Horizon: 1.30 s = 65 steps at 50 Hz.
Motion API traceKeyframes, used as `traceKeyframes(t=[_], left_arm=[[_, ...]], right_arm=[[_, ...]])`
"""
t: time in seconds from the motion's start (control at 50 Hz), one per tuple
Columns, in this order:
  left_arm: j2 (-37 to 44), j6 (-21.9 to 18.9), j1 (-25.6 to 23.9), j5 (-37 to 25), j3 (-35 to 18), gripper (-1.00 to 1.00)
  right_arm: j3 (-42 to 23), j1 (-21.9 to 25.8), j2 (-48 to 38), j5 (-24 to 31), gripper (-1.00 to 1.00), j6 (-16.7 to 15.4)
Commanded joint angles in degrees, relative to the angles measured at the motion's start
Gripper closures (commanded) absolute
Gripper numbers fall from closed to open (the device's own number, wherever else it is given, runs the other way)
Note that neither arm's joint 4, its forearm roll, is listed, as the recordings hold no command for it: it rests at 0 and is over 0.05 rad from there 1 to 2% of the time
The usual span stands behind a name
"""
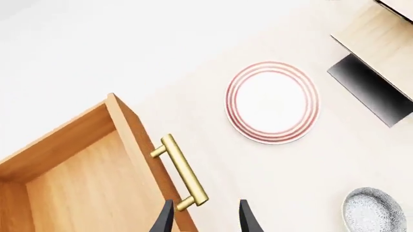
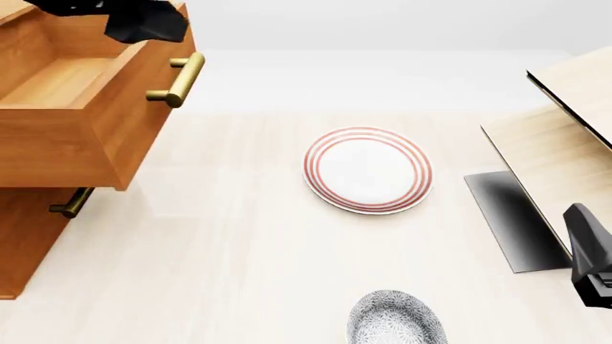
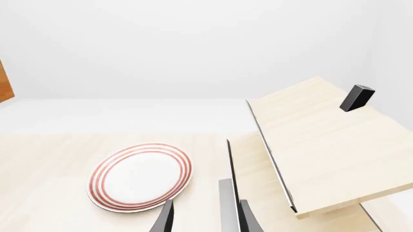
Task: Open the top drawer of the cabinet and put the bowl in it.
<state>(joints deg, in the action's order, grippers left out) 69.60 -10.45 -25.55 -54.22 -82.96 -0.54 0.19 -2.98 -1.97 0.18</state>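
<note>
In my left wrist view, my left end effector (image 1: 205, 217) had its two dark fingers apart with nothing between them, so it was open at a middle width. Just beside one finger was the lower end of the brass handle (image 1: 183, 172) of the top drawer (image 1: 77, 179). I could not tell if the finger touched the handle. The drawer was pulled out and its wooden inside was bare. Farther on the pale surface (image 1: 193, 96) lay the plate (image 1: 272, 102) with red rings. The bowl (image 1: 374, 210) stood near the corner of this picture, well apart from the drawer. A light-wood structure (image 1: 380, 43) with a dark panel (image 1: 369, 88) showed beyond the plate.

In the front view, the top drawer (image 2: 67, 107) stood out from the cabinet (image 2: 24, 236) at the left side, and its handle (image 2: 180, 79) pointed toward the middle. My left arm (image 2: 143, 21) was a dark shape above the drawer; the end effector itself was not clear there. A lower drawer handle (image 2: 72, 203) showed under the open drawer. The plate (image 2: 368, 170) lay in the middle of the surface. The bowl (image 2: 396, 319) stood at the near edge, closer to me than the plate and apart from it. My right arm (image 2: 591, 251) was a dark part at the right edge.

In the right wrist view, my right end effector (image 3: 205, 217) was also open, with empty fingers. The plate (image 3: 140, 176) lay ahead of them, and the light-wood structure (image 3: 322, 145) stood beside it. The bowl was not in this view.
</note>
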Motion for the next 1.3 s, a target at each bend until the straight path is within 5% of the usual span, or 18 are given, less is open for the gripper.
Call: traceKeyframes(t=[0.02, 0.34, 0.54, 1.3], left_arm=[[0.9, -1.4, -6.3, -0.3, -3.3, -1.00], [0.9, 3.4, -17.2, 3.1, -5.5, -1.00], [2.3, 9.5, -22.8, 8.6, 1.1, -1.00], [-0.2, 17.5, -26.6, 23.0, 20.7, -1.00]], right_arm=[[0.1, 0.0, 0.1, -0.1, -1.00, 0.0], [0.1, 0.0, 0.1, -0.1, -1.00, 0.0], [0.1, 0.0, 0.1, -0.1, -1.00, 0.0], [0.1, 0.0, 0.1, -0.1, -1.00, 0.0]])
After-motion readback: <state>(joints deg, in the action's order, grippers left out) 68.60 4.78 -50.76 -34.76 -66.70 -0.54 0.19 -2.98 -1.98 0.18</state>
